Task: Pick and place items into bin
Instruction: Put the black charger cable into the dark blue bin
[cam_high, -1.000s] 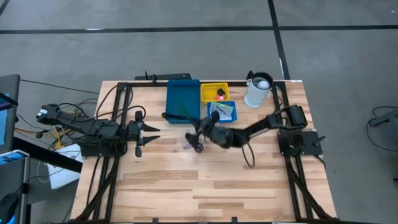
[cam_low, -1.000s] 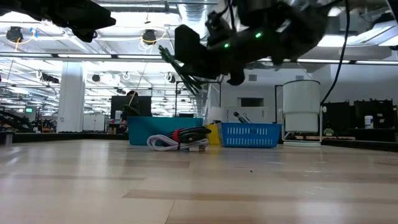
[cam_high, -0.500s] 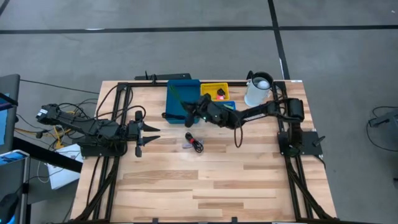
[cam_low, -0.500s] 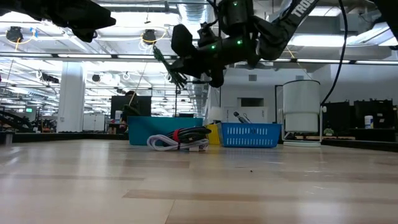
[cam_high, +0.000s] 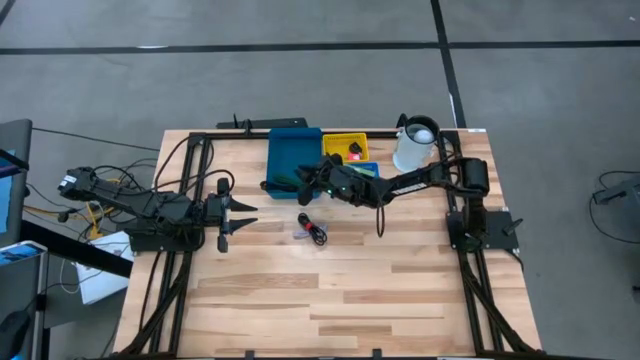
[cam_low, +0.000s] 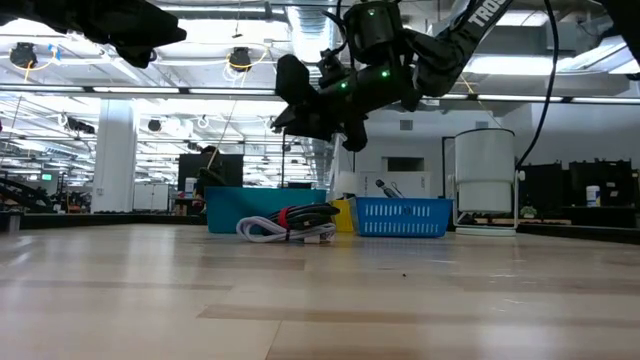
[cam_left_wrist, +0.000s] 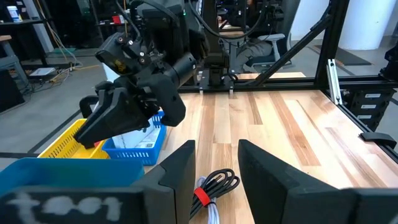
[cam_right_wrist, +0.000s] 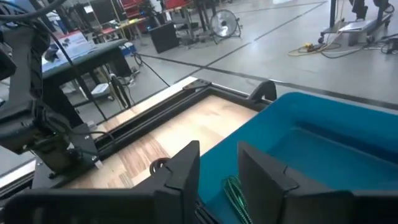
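My right gripper (cam_high: 302, 181) (cam_right_wrist: 219, 180) hovers open over the near part of the teal bin (cam_high: 294, 150). A thin green coiled cable (cam_right_wrist: 232, 191) (cam_high: 285, 182) lies on the bin's floor just below the fingers. A bundle of red, black and white cables (cam_high: 313, 230) (cam_low: 290, 222) (cam_left_wrist: 214, 186) lies on the table near the bin. A small black-and-red piece (cam_high: 354, 153) lies in the yellow tray (cam_high: 345, 141). White cards lie in the blue basket (cam_high: 362, 178). My left gripper (cam_high: 228, 213) waits open at the table's left.
A white jug (cam_high: 415, 145) stands at the far right, beside the yellow tray. The black frame rails run along the table's left and right sides. The bare wooden tabletop (cam_high: 330, 300) stretches toward the near edge.
My right gripper has gone from above the cable bundle toward the far edge and to the left, to over the teal bin, carrying the green cable. The cable hung below the fingers before; now it lies in the bin and no longer hangs from the gripper.
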